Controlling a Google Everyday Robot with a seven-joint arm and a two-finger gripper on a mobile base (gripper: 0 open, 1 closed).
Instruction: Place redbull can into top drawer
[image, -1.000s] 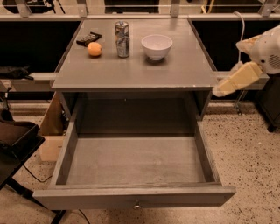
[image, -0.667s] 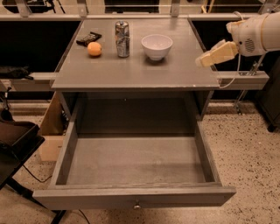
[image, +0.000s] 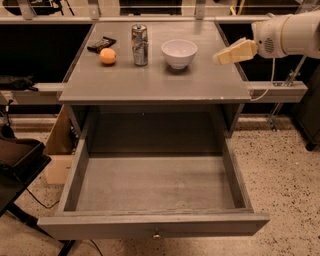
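Observation:
The redbull can (image: 139, 44) stands upright on the grey tabletop (image: 155, 80), between an orange fruit (image: 107, 56) and a white bowl (image: 179, 52). The top drawer (image: 155, 226) is pulled fully open below the tabletop and is empty inside; its small knob (image: 156, 234) shows on the front panel. My gripper (image: 220, 57) reaches in from the right over the tabletop's right edge, level with the bowl and well right of the can. It holds nothing.
A small dark object (image: 101, 43) lies at the tabletop's back left. A black chair or stand (image: 15, 165) sits left of the drawer. A cardboard box (image: 57, 145) stands by the table's left leg. A rail (image: 277, 90) runs to the right.
My arm has moved leftward from beside the table's right edge to over the tabletop near the bowl. The can, bowl and drawer have not moved.

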